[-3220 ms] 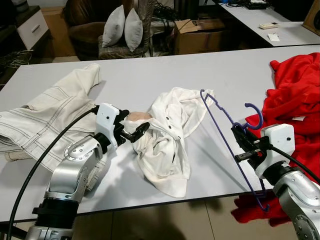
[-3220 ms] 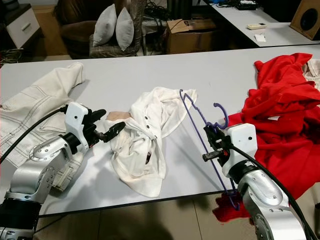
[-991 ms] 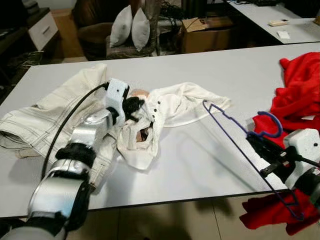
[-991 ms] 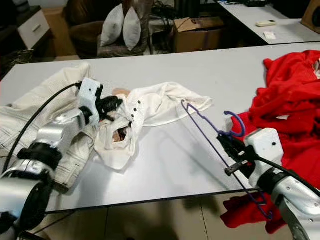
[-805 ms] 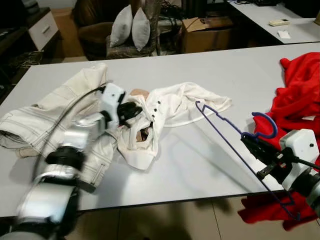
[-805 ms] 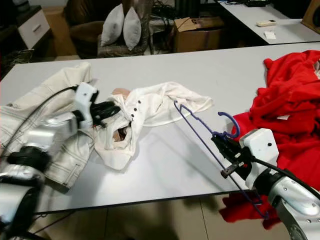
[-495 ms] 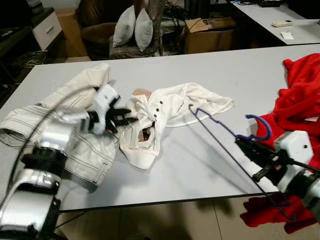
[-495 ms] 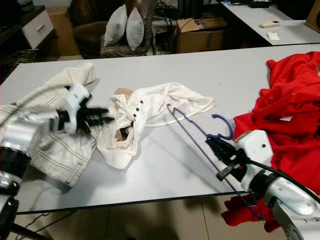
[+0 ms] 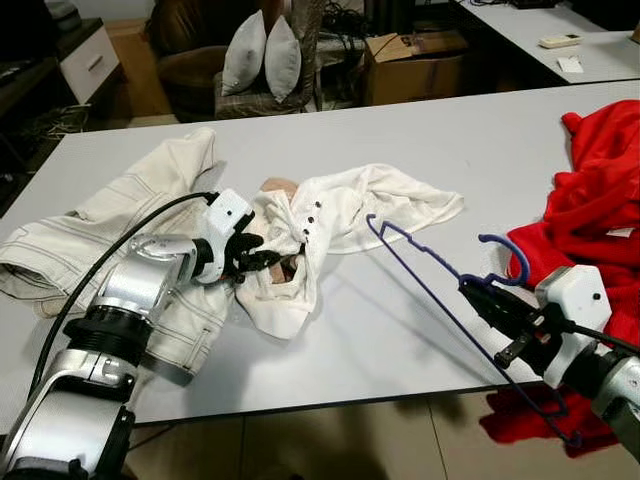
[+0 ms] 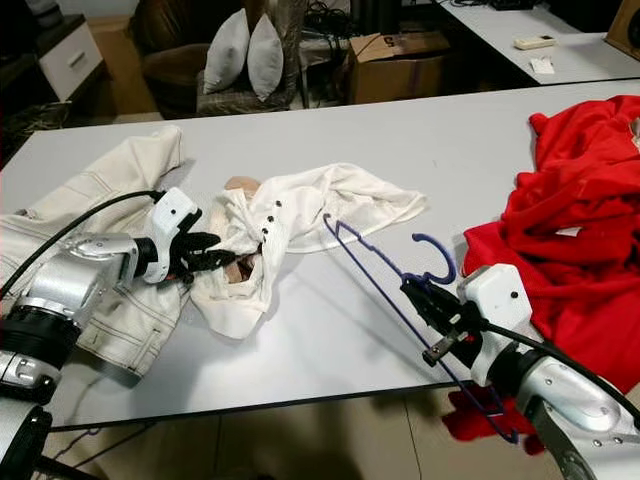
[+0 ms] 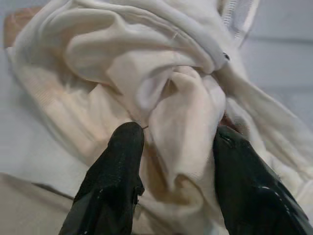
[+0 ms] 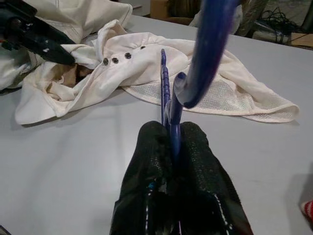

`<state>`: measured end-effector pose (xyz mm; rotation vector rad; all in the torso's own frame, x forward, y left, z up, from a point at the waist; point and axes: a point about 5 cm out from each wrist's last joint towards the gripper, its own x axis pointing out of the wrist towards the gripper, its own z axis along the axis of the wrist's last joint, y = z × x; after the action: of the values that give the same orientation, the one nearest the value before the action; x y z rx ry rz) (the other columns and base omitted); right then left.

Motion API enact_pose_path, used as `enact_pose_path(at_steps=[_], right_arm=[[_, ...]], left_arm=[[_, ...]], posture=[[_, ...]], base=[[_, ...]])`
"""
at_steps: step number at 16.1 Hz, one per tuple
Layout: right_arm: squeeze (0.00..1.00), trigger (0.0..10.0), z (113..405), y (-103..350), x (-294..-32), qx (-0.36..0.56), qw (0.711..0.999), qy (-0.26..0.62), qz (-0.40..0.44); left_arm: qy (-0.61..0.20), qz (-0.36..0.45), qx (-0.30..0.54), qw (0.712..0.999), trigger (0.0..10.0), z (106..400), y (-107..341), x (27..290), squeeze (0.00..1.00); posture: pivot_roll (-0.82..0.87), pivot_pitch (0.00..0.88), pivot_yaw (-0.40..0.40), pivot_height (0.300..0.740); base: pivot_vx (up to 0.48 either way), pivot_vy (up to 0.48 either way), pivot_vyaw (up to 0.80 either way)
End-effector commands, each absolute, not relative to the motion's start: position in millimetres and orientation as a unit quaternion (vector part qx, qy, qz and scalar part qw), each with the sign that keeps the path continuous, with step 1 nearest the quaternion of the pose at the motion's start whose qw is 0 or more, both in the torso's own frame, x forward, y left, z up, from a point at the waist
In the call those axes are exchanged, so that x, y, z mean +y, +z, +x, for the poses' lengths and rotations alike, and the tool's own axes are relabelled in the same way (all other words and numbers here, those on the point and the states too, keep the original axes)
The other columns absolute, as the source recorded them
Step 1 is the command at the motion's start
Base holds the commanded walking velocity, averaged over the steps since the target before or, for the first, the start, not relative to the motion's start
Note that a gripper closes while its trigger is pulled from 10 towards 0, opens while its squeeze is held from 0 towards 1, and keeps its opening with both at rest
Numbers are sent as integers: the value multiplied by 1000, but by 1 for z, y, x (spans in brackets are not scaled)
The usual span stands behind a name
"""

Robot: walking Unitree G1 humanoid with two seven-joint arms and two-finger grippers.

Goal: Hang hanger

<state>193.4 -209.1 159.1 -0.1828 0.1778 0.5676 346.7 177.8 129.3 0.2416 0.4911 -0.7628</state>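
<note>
One purple hanger [image 9: 440, 270], lower right of frame, is clamped at its neck by the right claw [image 9: 478, 300]. Left claw [image 9: 262, 258], fingers spread, straddles a fold of the one white shirt [image 9: 340, 215] at centre-left. The desk [image 9: 400, 130] also carries one cream jacket [image 9: 110, 220] and one red garment [image 9: 600, 200].

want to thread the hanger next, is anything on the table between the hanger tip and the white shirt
Nothing visible: bare table lies between the purple hanger in the right hand and the white shirt, whose bunched fabric sits between the left hand fingers.
</note>
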Motion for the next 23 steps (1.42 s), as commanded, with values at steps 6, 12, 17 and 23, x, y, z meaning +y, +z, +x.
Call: enact_pose_path(at_steps=[6, 12, 17, 23], right_arm=[[0, 10000, 189, 164, -204, 78, 948, 292, -95], [0, 10000, 187, 165, -205, 84, 943, 307, -101], [0, 10000, 191, 168, -204, 79, 938, 324, -99], [0, 10000, 188, 183, -191, 57, 911, 406, -42]], left_arm=[[-380, 44, 211, 900, 0, 353, 135, 164, 0], [-371, 93, 235, 893, 0, 349, 121, 163, 0], [-347, 88, 207, 910, 0, 355, 130, 167, 0], [-336, -32, 35, 940, 0, 376, 202, 151, 0]], posture=[[-27, 0, 130, 740], [-21, 0, 116, 740], [-6, 0, 94, 740], [18, 0, 73, 740]], base=[[0, 0, 0], [0, 0, 0], [0, 0, 0], [0, 0, 0]])
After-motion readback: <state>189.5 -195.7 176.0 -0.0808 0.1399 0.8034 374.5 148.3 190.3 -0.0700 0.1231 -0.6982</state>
